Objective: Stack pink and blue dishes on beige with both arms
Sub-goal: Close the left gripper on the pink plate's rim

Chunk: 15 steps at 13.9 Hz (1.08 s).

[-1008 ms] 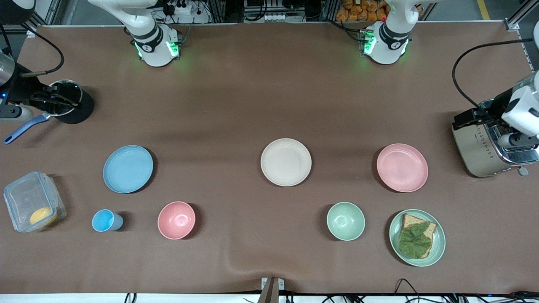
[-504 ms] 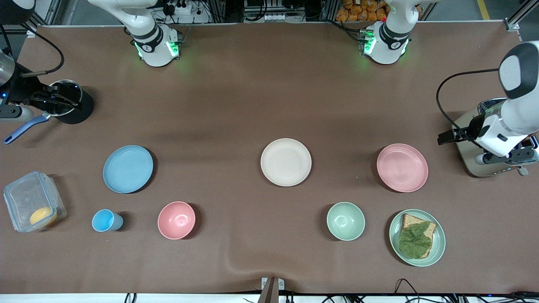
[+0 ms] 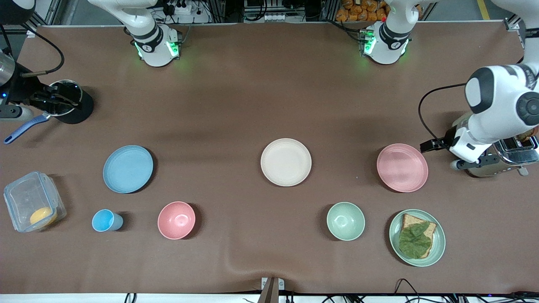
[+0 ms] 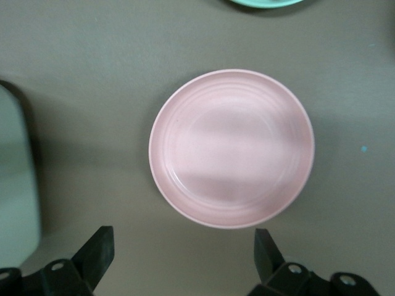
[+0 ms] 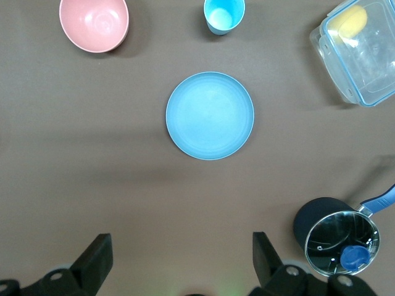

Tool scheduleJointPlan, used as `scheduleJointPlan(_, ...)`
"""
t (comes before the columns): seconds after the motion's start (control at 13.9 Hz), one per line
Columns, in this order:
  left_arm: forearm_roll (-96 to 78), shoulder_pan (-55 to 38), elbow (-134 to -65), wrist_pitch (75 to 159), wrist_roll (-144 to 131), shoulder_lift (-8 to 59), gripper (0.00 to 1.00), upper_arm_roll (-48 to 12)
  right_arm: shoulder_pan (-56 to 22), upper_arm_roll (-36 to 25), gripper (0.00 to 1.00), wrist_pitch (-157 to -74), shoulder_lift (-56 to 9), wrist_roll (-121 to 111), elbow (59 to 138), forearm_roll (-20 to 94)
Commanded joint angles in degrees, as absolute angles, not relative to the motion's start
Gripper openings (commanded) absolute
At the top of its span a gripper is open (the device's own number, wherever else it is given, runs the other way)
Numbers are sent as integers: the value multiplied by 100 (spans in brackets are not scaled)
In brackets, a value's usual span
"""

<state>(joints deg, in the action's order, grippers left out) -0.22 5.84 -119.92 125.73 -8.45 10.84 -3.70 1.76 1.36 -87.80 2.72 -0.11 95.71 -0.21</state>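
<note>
The pale pink plate (image 3: 402, 167) (image 4: 231, 148) lies toward the left arm's end of the table. At mid-table sits the beige plate (image 3: 286, 162), bare. The light blue plate (image 3: 128, 169) (image 5: 210, 115) rests toward the right arm's end. My left gripper (image 3: 431, 146) (image 4: 182, 250) hangs open over bare table between the pink plate's rim and the toaster, holding nothing. High at the right arm's end, my right gripper (image 3: 59, 100) (image 5: 182, 262) waits open and empty; its wrist view looks down on the blue plate from well above.
A toaster (image 3: 513, 153) stands beside the pink plate. A green plate (image 3: 438, 252) with toast, a green bowl (image 3: 345, 221), a pink bowl (image 3: 176, 220), a blue cup (image 3: 105, 220) and a clear box (image 3: 33, 206) lie nearer the camera. A lidded pot (image 5: 342, 246) stands at the right arm's end.
The left arm has swung from over the toaster down toward the pink plate's rim. The right arm and all the dishes have stayed where they were.
</note>
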Motion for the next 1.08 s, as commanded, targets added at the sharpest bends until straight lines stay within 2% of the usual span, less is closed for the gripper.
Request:
scheduleJointPlan(0.0,9,606,-12260,13418,-1142,1519,100,-396,202,158,100,-8780,439,26,9712,70)
scheduleJointPlan(0.14,9,615,-12270,13876,-1134,1879,100,-387,202,158,100,-8772,439,26,9712,62)
scheduleJointPlan(0.58,70,958,-12234,14360,-1116,2416,100,-378,202,158,100,-8780,439,26,9712,70)
scheduleJointPlan(1.01,70,976,-12217,14423,-1116,2549,95,-378,202,167,100,-8763,457,26,9695,70)
